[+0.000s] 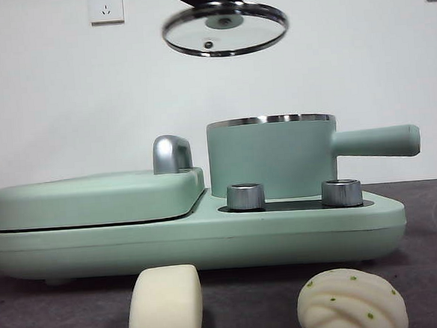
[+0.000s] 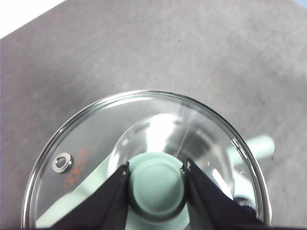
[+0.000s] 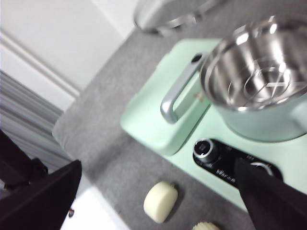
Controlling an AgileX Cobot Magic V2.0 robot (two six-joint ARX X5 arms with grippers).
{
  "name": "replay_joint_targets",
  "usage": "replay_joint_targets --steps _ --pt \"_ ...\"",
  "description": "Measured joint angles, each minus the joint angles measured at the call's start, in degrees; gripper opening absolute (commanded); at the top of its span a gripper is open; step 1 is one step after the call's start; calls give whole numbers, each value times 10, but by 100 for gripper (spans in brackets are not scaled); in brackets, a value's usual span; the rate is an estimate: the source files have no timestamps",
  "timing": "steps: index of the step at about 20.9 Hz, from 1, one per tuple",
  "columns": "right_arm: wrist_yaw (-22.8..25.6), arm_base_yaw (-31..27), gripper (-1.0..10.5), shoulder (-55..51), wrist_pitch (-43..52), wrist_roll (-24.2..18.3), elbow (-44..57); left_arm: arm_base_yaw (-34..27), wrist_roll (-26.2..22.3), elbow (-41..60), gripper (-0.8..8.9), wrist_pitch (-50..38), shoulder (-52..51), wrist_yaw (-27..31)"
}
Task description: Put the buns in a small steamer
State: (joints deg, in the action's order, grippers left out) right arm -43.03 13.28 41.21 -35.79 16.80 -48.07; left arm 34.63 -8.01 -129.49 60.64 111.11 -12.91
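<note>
left gripper (image 2: 157,184): clamped on lid (image 1: 225,28) knob, lid held high above small steamer (image 1: 272,156)
right gripper (image 3: 158,191): jaws spread, holding nothing, high above the table
buns: smooth bun (image 1: 165,306), ridged bun (image 1: 351,303) on table before the cooker base (image 1: 193,237)
steamer: uncovered

Mint-green steamer (image 1: 272,159) with shiny steel rim and silver inside; same mint green on its side handle (image 1: 374,142). Clear glass lid (image 1: 224,28) under the black left gripper (image 2: 157,184), edged in steel, with mint-green knob (image 2: 157,186). Pale green griddle (image 1: 93,199) with chrome handle (image 1: 171,153). Two silver dials (image 1: 245,196) on a black panel. Plain cream-white smooth bun (image 1: 165,306); cream-white ridged bun (image 1: 351,303) with small green specks. Dark grey table (image 2: 192,57). Black right gripper (image 3: 158,191).
</note>
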Motion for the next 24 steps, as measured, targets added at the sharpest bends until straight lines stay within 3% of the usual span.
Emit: replay_joint_targets --steps 8,12,18,24 --pt "225 295 494 183 -60 29 -85 -58 -19 -12 19 25 -23 0" --pt "273 387 495 291 -77 59 -118 -96 -20 -14 19 26 -59 0" --pt "308 430 495 430 -59 99 -129 -141 -21 -14 19 35 -76 0" --pt "311 433 494 496 -6 105 -129 -153 -21 -14 19 39 -86 1"
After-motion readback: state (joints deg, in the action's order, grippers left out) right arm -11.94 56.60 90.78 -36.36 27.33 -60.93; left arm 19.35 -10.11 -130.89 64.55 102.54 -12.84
